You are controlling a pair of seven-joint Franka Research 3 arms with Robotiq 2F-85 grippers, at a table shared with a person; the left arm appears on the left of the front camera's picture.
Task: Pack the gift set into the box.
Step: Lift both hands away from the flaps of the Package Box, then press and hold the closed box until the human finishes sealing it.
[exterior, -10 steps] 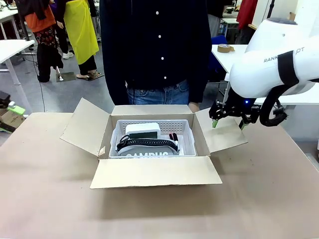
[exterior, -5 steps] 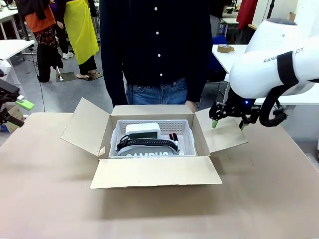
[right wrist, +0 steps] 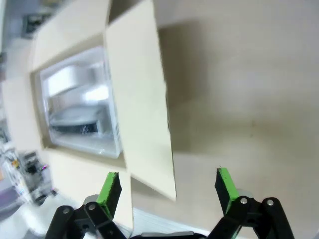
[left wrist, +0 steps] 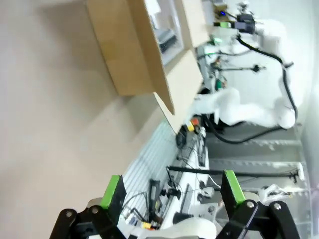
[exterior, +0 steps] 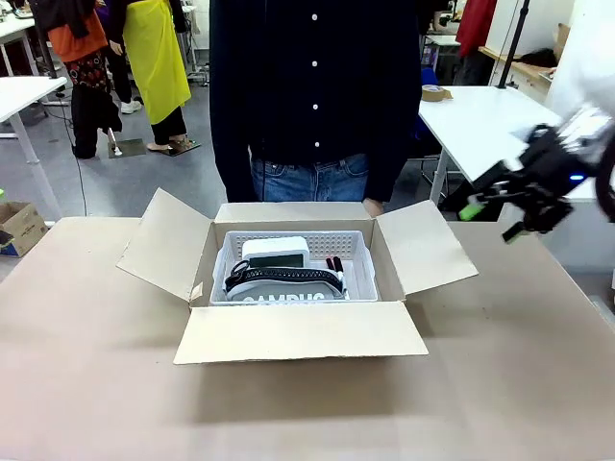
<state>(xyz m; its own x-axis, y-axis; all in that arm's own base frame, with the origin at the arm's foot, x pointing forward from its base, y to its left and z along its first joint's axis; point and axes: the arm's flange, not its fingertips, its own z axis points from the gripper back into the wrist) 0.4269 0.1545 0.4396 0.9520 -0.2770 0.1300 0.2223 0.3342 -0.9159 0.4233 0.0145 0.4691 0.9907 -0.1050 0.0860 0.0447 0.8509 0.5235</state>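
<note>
The brown table point(exterior: 96, 384) spans the front view, and a person point(exterior: 317, 96) stands at its 12 o'clock edge. The box point(exterior: 298, 331) sits mid-table with all four flaps splayed out at 12, 3, 6 and 9 o'clock. The gift set point(exterior: 357, 252) is already down inside it. Its white basket fills the cavity and carries a white boxy item point(exterior: 276, 252) toward 12 o'clock. A black band point(exterior: 283, 277) runs across the middle, the pens point(exterior: 334, 264) lie toward 3 o'clock, and the grey CAMPUS-lettered item point(exterior: 283, 299) sits at 6 o'clock.

With the set seated below the rim, the placing looks done. What seems left is clearing away or closing up. If the flaps are to be folded, the next move calls for coming in from outside a flap, sweeping it over the basket, and keeping the fingers out of the contents.

The right gripper point(exterior: 488, 222) hangs in the air at about 3 o'clock from the box, well apart from the nearest flap and motion-blurred. In its wrist view the green pads point(right wrist: 110, 186) stand wide apart with nothing between them. The left gripper point(left wrist: 172, 186) is likewise spread wide, empty and touching nothing. The box lies far off toward 12 o'clock in its own view.
</note>
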